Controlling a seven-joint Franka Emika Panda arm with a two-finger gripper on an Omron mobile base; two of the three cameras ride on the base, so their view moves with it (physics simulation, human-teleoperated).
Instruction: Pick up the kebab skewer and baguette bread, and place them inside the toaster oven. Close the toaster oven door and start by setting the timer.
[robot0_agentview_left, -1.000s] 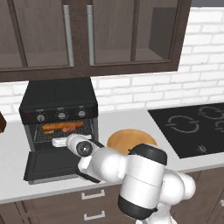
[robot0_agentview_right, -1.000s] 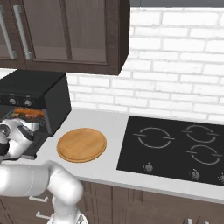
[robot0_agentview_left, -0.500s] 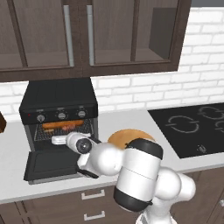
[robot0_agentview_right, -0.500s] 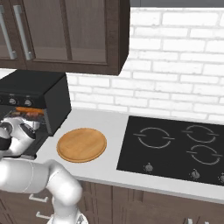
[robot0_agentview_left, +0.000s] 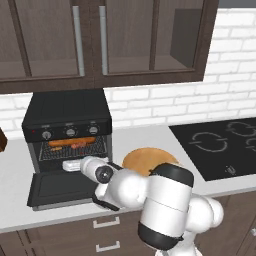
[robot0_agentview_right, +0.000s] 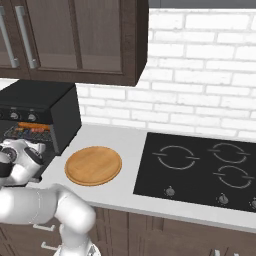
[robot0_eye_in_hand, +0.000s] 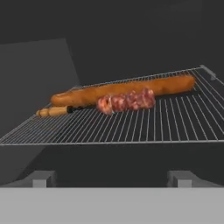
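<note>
The black toaster oven stands open at the counter's left, its door lying flat in front. On the wire rack the orange-brown baguette bread lies lengthwise. The kebab skewer, with reddish meat chunks and a wooden handle end, rests against its near side. Both also show as a thin orange strip inside the toaster oven. My gripper hovers just over the door at the oven's mouth, open and holding nothing. In the hand view the gripper has its fingertips spread wide below the rack.
A bare round wooden plate sits on the counter right of the oven, also seen as the plate. A black cooktop lies further right. Dark wall cabinets hang above the oven. My white arm reaches across the counter's front edge.
The hand has eased slightly down and back from the oven mouth. The jaws stay open, and the baguette and skewer have not moved on the rack.
</note>
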